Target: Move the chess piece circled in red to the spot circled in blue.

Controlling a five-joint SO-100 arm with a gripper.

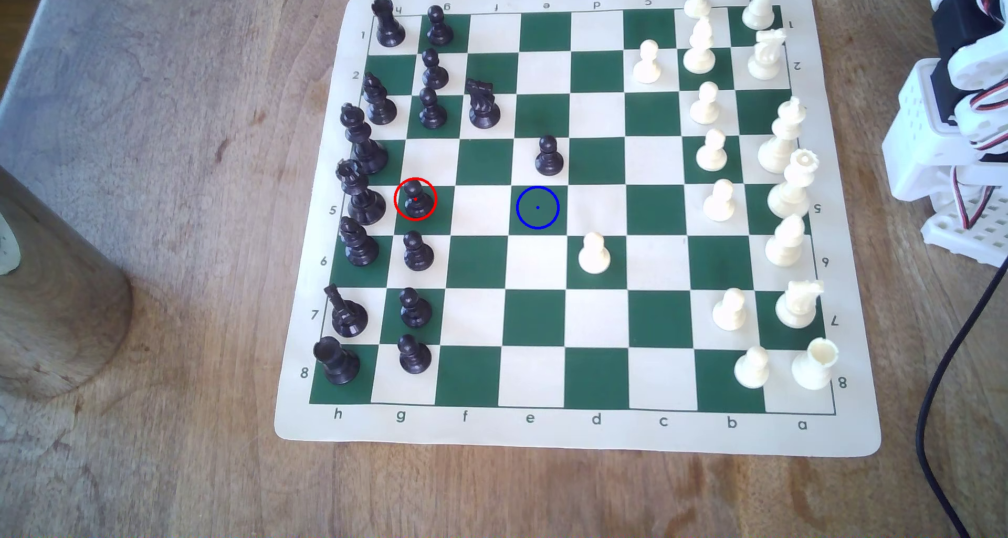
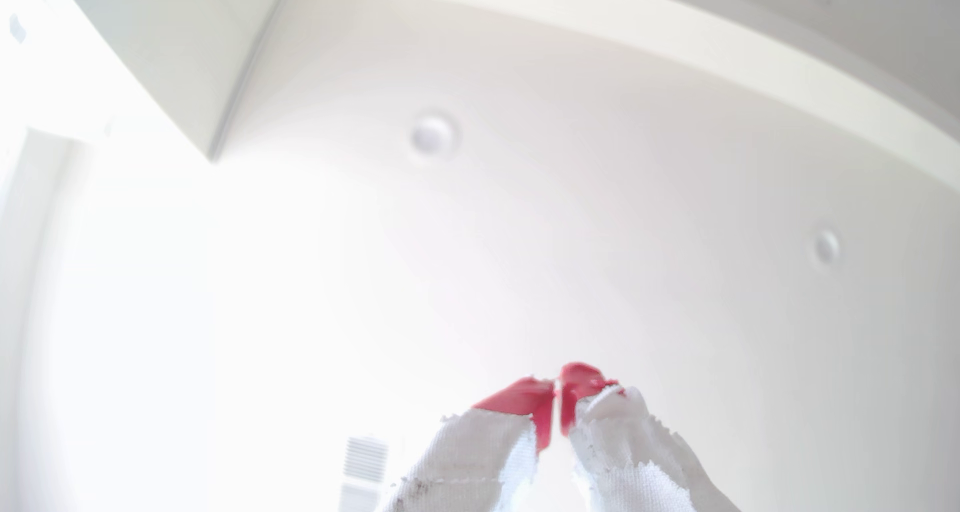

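Black pawn (image 1: 415,200) sat untouched in its red ring, left of centre in the exterior view; blue-ringed square (image 1: 538,207) at mid-frame was bare. Your gripper (image 2: 558,387) pointed at the ceiling, red tips pressed together, empty. Whole move remained, I'd say.

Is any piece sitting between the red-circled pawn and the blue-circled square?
No. The red-circled pawn and the blue-circled square share a row, and the one cream square between them is bare. The nearest piece, a black pawn, stands one row off.
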